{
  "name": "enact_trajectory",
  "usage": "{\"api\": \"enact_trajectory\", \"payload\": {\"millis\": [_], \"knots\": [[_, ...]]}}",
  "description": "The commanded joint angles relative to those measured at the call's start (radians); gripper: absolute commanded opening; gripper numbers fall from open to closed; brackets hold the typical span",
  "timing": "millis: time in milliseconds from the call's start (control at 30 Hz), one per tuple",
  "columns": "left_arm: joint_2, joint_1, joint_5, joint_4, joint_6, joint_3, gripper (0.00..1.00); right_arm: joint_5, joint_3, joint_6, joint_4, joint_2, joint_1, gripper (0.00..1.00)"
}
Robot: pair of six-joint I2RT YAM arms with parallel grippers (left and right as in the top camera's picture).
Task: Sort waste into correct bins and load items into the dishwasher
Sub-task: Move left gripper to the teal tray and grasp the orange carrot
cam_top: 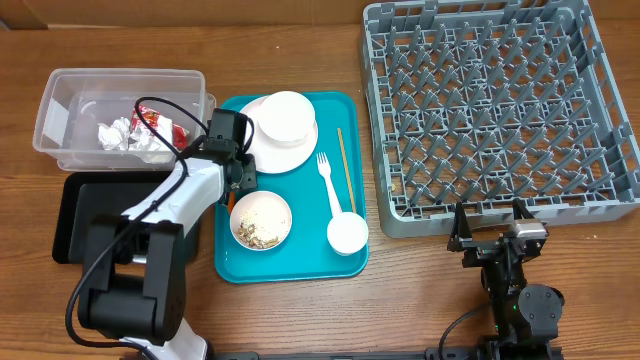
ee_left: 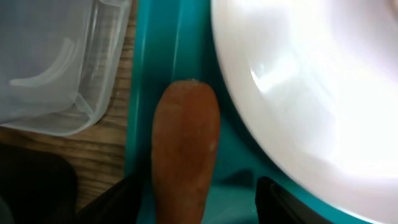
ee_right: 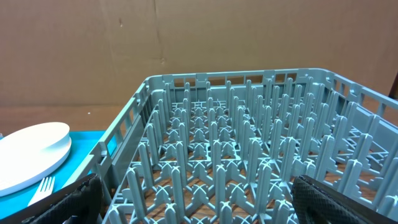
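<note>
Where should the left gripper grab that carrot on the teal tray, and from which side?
Probably best from straight above: the left gripper pinches the carrot across its thick middle. It lies flat along the teal tray rim, so one finger goes rim-side and the other into the narrow gap beside the white plate.

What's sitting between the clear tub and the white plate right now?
A carrot, lying on the teal tray just inside its rim. The left wrist view shows it; the overhead view shows only part of it.
</note>
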Motion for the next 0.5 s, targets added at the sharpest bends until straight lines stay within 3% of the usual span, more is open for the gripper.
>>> {"api": "enact_trajectory", "payload": {"millis": [0, 67, 100, 200, 467], "knots": [[0.024, 0.0, -0.02, -0.003, 0.015, -0.005, 0.66, -0.002, -0.011, -0.001, 0.008, -0.012, -0.005, 1.0], [0.024, 0.0, -0.021, -0.003, 0.016, -0.005, 0.68, -0.002, -0.011, -0.001, 0.008, -0.012, -0.005, 1.0], [0.024, 0.0, -0.021, -0.003, 0.016, -0.005, 0.77, -0.002, -0.011, -0.001, 0.008, -0.012, -0.005, 1.0], [0.024, 0.0, -0.019, 0.001, 0.015, -0.005, 0.76, -0.002, -0.011, -0.001, 0.008, -0.012, -0.005, 1.0], [0.024, 0.0, -0.024, -0.015, 0.015, -0.005, 0.47, -0.002, -0.011, -0.001, 0.008, -0.012, -0.005, 1.0]]}}
